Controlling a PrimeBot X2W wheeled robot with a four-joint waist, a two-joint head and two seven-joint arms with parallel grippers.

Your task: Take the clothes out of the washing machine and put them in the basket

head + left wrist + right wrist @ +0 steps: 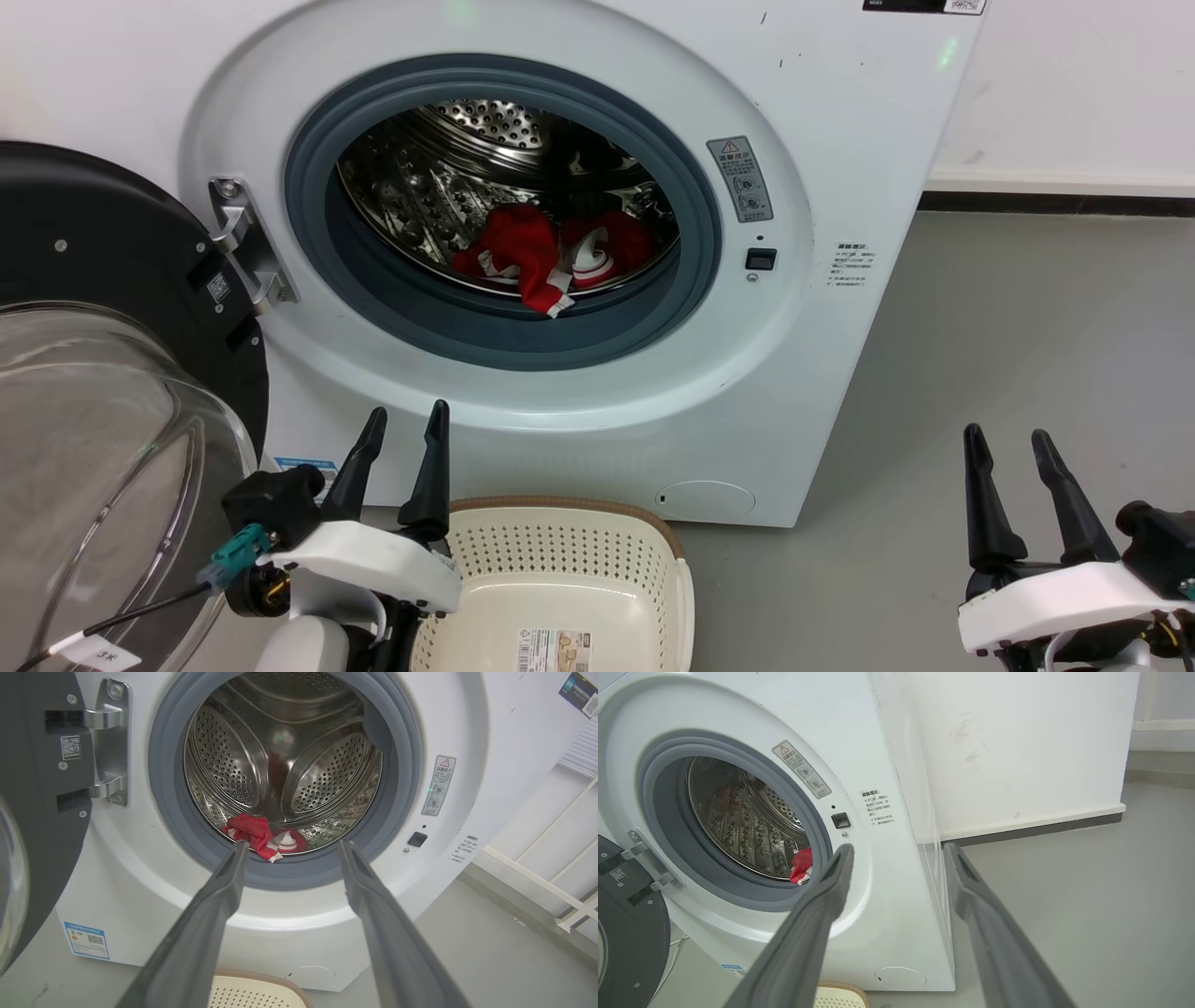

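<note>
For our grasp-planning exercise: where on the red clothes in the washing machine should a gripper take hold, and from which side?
Probably the fold of the clothes drooping toward the grey ring, nearest the opening. Come straight in from the front, where the open left gripper points.

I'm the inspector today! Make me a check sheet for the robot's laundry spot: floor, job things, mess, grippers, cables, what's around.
Surface: grey floor.
Job's things: red clothes lie in the drum of the washing machine, door open; basket stands on the floor before it, no clothes seen inside.
Clutter: nothing seen.
Grippers: left gripper open, by the basket; right gripper open, over the floor; both hold nothing.
Cables: black cable with white tag beside the left gripper.
Surroundings: white wall, dark baseboard.
</note>
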